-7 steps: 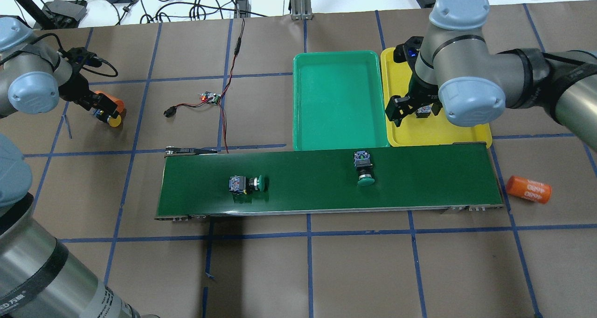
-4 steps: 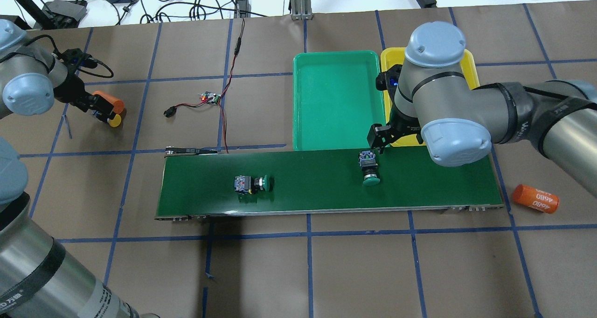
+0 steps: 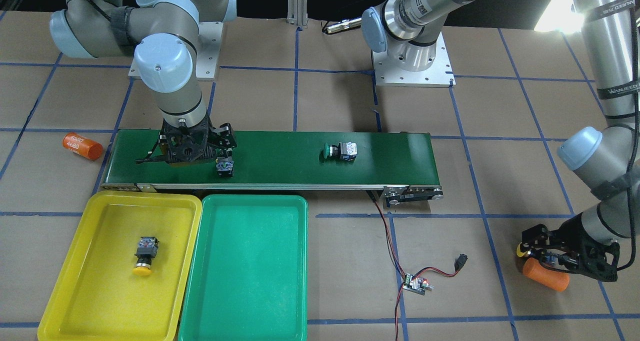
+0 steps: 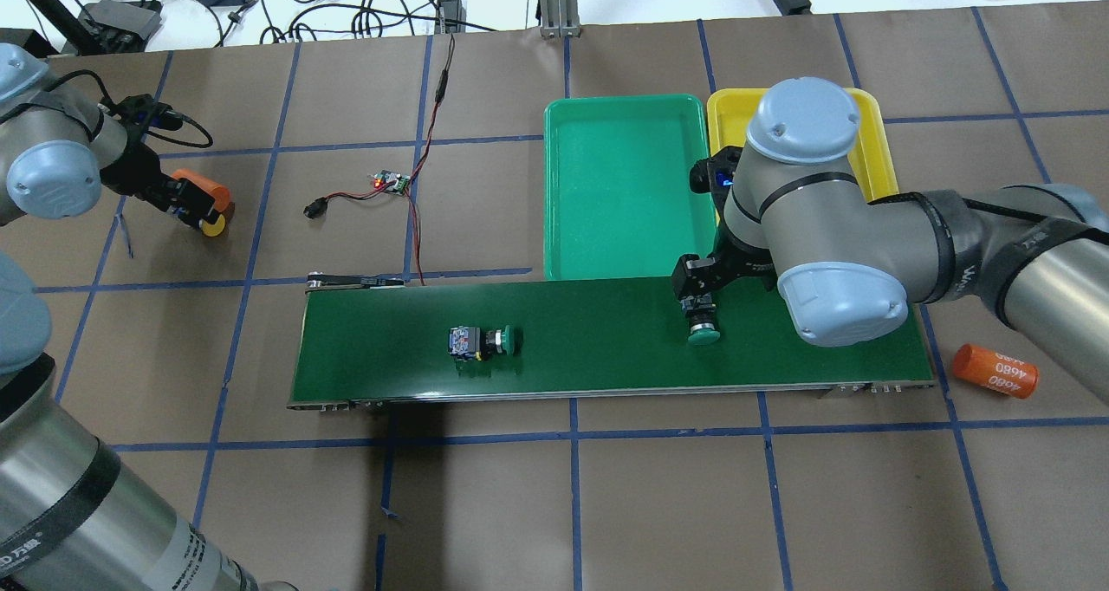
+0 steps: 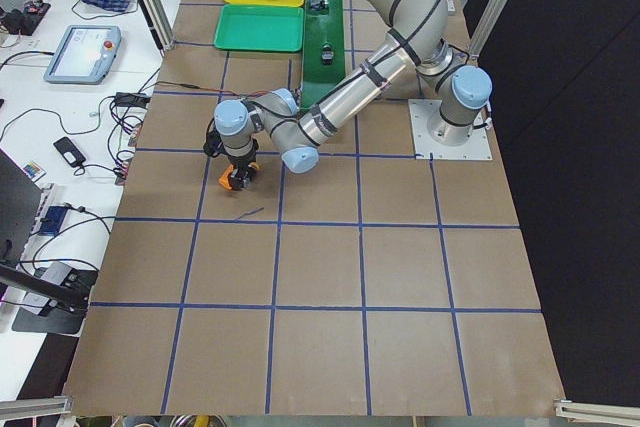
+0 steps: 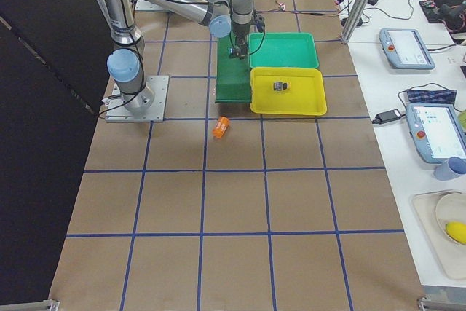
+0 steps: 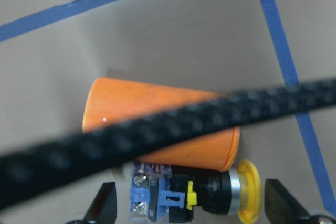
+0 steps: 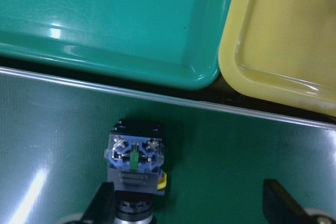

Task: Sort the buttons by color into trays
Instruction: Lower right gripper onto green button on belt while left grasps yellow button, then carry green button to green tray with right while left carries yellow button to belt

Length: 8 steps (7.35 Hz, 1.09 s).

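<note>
the right gripper (image 8: 189, 211) hangs spread over a green-capped button (image 8: 134, 163) on the conveyor belt (image 8: 236, 171), but the button sits close to one finger (image 8: 100, 208). it is best to centre it first, then drop and pinch the dark body and carry it to the green tray (image 8: 105, 24). the left gripper (image 7: 194, 211), also spread, straddles a yellow-capped button (image 7: 189, 203) beside an orange cylinder (image 7: 157, 119).

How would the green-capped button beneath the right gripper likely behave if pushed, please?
Lying on its side, the green-capped button would probably pivot or skid rather than roll, since its blocky body looks flat-sided. It looks rigid, so the open right gripper could likely pinch it firmly. The glossy belt may let it slide.
</note>
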### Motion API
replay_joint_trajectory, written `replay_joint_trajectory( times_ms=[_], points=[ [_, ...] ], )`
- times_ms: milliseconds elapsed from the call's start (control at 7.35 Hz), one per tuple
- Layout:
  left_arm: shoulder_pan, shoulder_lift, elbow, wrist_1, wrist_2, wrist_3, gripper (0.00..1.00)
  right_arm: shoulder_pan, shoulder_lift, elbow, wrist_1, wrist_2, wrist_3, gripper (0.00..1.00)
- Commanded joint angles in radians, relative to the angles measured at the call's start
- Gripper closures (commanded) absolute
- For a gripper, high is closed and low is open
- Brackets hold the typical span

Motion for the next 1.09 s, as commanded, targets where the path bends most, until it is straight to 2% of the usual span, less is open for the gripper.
replay_joint_trajectory(
  times_ms=[0, 136, 272, 408, 544, 680, 816, 952],
  points=[
    [0.0, -0.016, 0.003, 0.002, 0.001, 0.0, 0.05, 0.0, 0.0, 0.024, -0.035, 0.008, -0.001, 0.0],
    [0.0, -0.015, 0.003, 0.001, -0.001, 0.0, 0.51, 0.0, 0.0, 0.036, -0.038, 0.008, -0.003, 0.0],
    [0.0, 0.001, 0.0, -0.007, 0.001, -0.017, 0.76, 0.0, 0.006, 0.038, -0.036, 0.008, -0.003, 0.0],
    [0.0, 0.025, -0.024, -0.012, 0.001, -0.037, 0.84, 0.0, 0.01, 0.045, -0.036, 0.008, -0.006, 0.02],
    [-0.009, 0.056, -0.037, -0.041, 0.004, -0.09, 0.85, -0.001, 0.007, 0.047, -0.045, 0.008, -0.01, 0.18],
    [-0.026, 0.143, -0.054, -0.152, 0.002, -0.189, 0.85, -0.001, 0.009, 0.053, -0.05, 0.006, -0.012, 0.48],
    [-0.057, 0.232, -0.121, -0.201, -0.031, -0.271, 0.85, -0.006, 0.009, 0.056, -0.05, 0.003, -0.014, 0.7],
    [-0.11, 0.319, -0.214, -0.196, -0.027, -0.364, 0.85, -0.007, 0.007, 0.056, -0.052, 0.002, -0.014, 0.81]
  ],
)
